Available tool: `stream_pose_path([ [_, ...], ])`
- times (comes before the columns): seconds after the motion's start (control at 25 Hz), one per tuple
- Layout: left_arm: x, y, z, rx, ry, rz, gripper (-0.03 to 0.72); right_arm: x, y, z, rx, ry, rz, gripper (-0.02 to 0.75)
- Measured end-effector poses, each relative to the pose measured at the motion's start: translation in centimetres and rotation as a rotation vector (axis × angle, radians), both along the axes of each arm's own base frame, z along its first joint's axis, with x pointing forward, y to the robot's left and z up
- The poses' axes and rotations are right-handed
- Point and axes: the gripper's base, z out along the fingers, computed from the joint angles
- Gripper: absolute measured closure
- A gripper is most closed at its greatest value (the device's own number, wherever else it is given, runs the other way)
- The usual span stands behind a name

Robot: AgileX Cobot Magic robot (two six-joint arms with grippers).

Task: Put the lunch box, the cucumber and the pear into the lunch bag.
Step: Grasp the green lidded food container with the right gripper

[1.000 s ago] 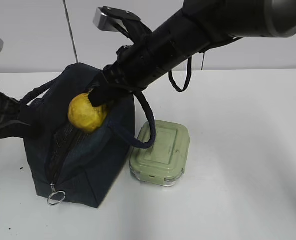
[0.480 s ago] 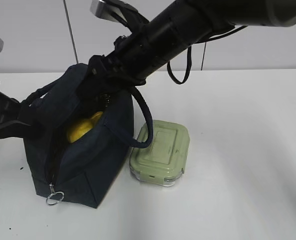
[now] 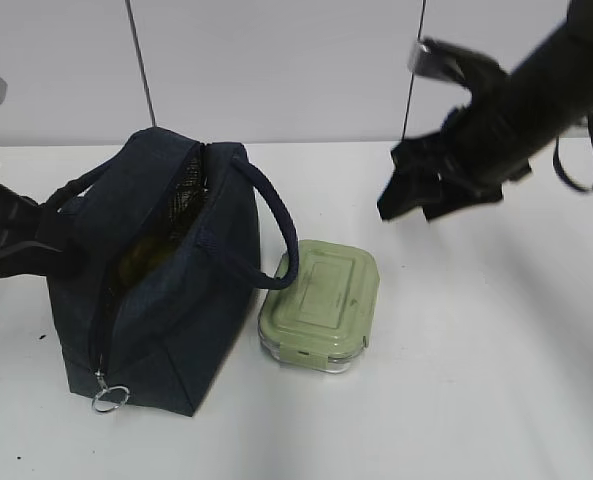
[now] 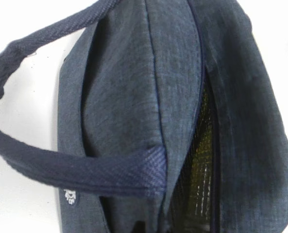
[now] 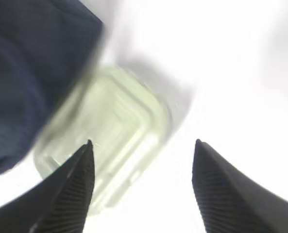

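Lunch box beside the lunch bag, our right gripper above.

Our right gripper (image 3: 431,190) hangs spread and empty, up and right of the lunch box (image 3: 321,303), which touches the lunch bag (image 3: 161,290); our left gripper is shut.

The right gripper (image 3: 431,195) hangs in the air above and to the right of the lunch box (image 3: 320,305), clear of it, on a dark arm that slants down from the upper right. In the right wrist view its two ribbed black fingers (image 5: 71,194) stand wide apart with nothing between them. The left arm (image 3: 11,235) lies low, well to the left of the lunch box; its fingers are shut.
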Motion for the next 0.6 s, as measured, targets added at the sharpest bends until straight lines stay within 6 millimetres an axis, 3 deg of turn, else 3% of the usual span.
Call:
stream_pose_path([
  [0.08, 0.0, 0.0, 0.0, 0.000, 0.004, -0.002, 0.704, -1.8, -0.4, -3.6, 0.107, 0.091, -0.073, 0.249],
  [0.2, 0.0, 0.0, 0.0, 0.000, 0.004, -0.002, 0.704, -3.7, -0.1, -6.7, 0.268, 0.121, -0.177, 0.246],
  [0.4, -0.1, 0.0, 0.0, 0.000, 0.007, -0.003, 0.704, -4.5, 0.0, -8.8, 0.420, 0.106, -0.315, 0.155],
  [0.6, -0.1, 0.0, 0.0, 0.000, 0.009, -0.004, 0.704, -4.2, 0.2, -10.7, 0.453, 0.150, -0.340, 0.139],
])
